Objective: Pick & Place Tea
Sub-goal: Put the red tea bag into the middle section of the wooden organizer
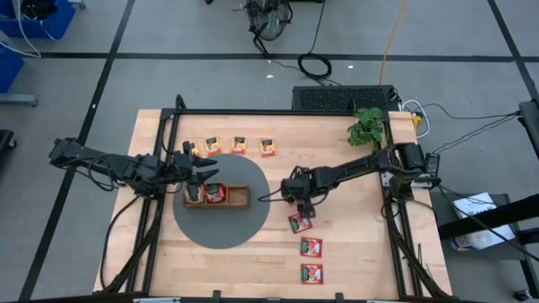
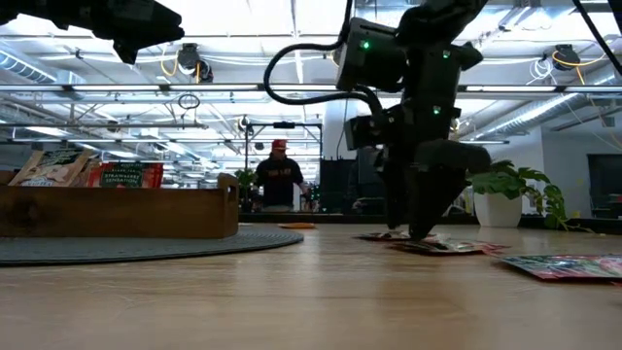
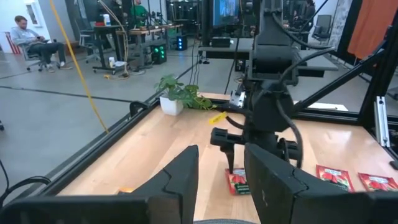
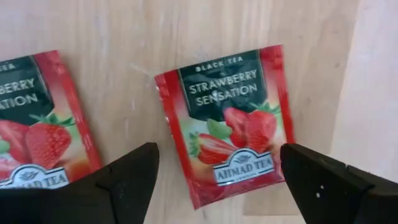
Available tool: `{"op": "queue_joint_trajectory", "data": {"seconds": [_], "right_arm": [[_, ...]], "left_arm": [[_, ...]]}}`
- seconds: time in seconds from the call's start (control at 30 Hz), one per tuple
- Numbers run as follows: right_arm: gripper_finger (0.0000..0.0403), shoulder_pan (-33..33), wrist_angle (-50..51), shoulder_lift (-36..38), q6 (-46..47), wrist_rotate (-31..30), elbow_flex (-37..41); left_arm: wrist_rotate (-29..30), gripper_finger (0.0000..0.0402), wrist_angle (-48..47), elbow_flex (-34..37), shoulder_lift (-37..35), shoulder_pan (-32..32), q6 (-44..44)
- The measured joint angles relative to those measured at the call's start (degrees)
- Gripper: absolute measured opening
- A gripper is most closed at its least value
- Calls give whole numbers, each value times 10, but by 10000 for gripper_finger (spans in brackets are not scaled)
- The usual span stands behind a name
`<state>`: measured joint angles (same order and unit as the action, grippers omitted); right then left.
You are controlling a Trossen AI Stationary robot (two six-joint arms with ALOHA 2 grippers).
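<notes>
A red-with-green tea packet (image 4: 227,124) lies flat on the wood (image 1: 300,222). My right gripper (image 4: 217,180) points down close over it, open, with one finger on either side of the packet's near end (image 2: 423,231). Two more red packets (image 1: 312,247) (image 1: 312,273) lie nearer the front edge. Several orange-yellow packets (image 1: 239,145) lie in a row at the far side. The brown wooden tray (image 1: 244,196) rests on a grey round mat (image 1: 223,227), with red packets (image 2: 126,175) standing in it. My left gripper (image 3: 222,180) hovers open above the tray (image 1: 202,179), holding nothing.
A potted plant (image 1: 366,126) stands at the far right of the table. Black frame rails (image 1: 253,113) run along the table's edges. A person (image 2: 279,180) stands in the room beyond the table. Bare wood lies between the mat and the red packets.
</notes>
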<state>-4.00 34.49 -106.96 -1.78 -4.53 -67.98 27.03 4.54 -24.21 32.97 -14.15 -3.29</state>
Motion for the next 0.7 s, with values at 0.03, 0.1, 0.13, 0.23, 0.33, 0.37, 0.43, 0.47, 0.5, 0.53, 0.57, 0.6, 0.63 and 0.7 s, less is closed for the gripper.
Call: {"op": "queue_joint_trajectory", "data": {"seconds": [0.03, 0.1, 0.13, 0.23, 0.33, 0.37, 0.43, 0.47, 0.5, 0.53, 0.57, 0.6, 0.63, 0.7], "right_arm": [[315, 5, -4, 0, 0, 11, 3], [315, 14, -12, 0, -1, 41, 9], [315, 17, -15, 0, -3, 49, 11], [315, 25, -20, 0, -7, 66, 16], [314, 31, -39, 1, -8, 69, 29], [314, 32, -49, 2, -7, 69, 34], [313, 32, -67, 2, -6, 65, 46], [313, 32, -71, 2, -6, 62, 51], [310, 32, -74, 1, -7, 60, 55], [305, 32, -79, 1, -7, 56, 60], [296, 32, -86, 1, -6, 49, 67], [285, 32, -97, 1, -4, 45, 74], [272, 32, -107, 1, -3, 40, 81], [241, 31, -118, 0, 4, 34, 93]], "left_arm": [[0, 131, 0, 0, 0, 0, 0], [0, 131, 0, 0, 0, 0, 0], [0, 131, 0, 0, 0, 0, 0], [0, 131, 0, 0, 0, 0, 0], [0, 132, 0, 0, 0, 0, 0], [0, 131, 0, 0, 0, 0, 0], [0, 131, 0, 0, 0, 0, 0], [0, 131, 0, 0, 0, 0, 0], [0, 131, 0, 0, 0, 0, 0], [0, 131, 0, 0, 0, 0, 0], [0, 132, 0, 0, 0, 0, 0], [0, 132, 0, 0, 0, 0, 0], [0, 131, 0, 0, 0, 0, 0], [0, 131, 0, 0, 0, 0, 0]]}}
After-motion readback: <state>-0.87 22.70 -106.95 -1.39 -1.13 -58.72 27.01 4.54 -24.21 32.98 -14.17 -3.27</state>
